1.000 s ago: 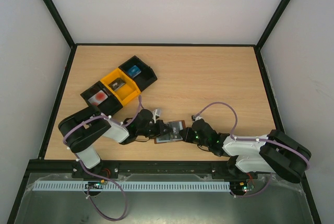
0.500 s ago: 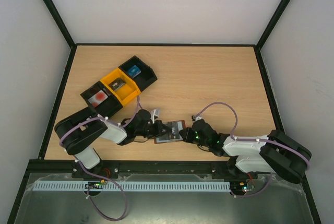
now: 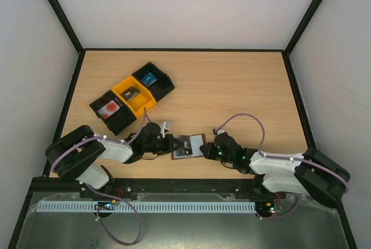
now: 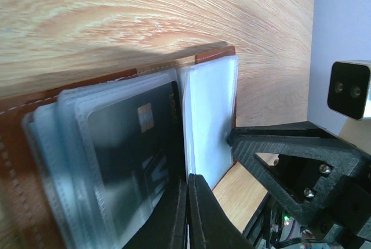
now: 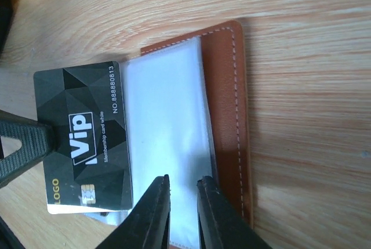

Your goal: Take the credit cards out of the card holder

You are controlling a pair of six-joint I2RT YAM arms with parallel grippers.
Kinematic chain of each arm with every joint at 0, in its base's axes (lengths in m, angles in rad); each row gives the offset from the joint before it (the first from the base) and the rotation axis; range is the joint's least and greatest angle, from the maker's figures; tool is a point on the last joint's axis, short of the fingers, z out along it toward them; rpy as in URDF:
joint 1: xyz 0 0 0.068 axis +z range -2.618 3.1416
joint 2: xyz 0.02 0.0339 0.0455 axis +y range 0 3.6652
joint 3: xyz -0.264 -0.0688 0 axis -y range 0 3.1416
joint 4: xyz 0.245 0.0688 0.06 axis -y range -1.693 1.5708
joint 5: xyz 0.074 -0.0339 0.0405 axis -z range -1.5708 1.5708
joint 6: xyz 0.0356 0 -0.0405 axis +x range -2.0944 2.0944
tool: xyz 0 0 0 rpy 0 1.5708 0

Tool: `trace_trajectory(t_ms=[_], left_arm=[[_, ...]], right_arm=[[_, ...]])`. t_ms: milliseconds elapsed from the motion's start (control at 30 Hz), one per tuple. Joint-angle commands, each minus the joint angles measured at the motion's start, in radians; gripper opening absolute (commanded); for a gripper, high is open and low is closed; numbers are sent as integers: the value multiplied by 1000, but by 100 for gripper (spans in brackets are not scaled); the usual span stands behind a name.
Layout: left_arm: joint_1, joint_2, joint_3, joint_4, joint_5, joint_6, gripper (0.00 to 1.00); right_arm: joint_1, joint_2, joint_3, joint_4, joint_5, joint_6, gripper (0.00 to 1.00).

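Wooden table (image 3: 232, 86), white walls (image 3: 185, 5); left gripper (image 4: 188, 188) pinches dark card (image 5: 87, 139), right gripper (image 5: 184, 184) unclear

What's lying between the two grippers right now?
The open card holder, with a dark card sticking out toward the left gripper; the right gripper sits at its opposite edge. The top view shows it.
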State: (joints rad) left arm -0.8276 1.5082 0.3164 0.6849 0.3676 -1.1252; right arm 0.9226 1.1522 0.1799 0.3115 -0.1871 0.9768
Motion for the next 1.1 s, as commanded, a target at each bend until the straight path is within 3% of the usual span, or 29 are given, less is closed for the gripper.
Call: trace_trajectory(t_ms=[0, 267, 667, 1067], left_arm=[[17, -69, -40, -83, -19, 44, 3], [38, -183, -70, -144, 24, 87, 3], [52, -441, 4, -427, 130, 227, 3], [53, -532, -11, -358, 357, 228, 3]], right_arm=[[3, -86, 55, -167, 2, -73, 16], [4, -245, 136, -271, -37, -171, 19], [3, -305, 206, -318, -186, -239, 27], [0, -305, 203, -259, -306, -240, 45]])
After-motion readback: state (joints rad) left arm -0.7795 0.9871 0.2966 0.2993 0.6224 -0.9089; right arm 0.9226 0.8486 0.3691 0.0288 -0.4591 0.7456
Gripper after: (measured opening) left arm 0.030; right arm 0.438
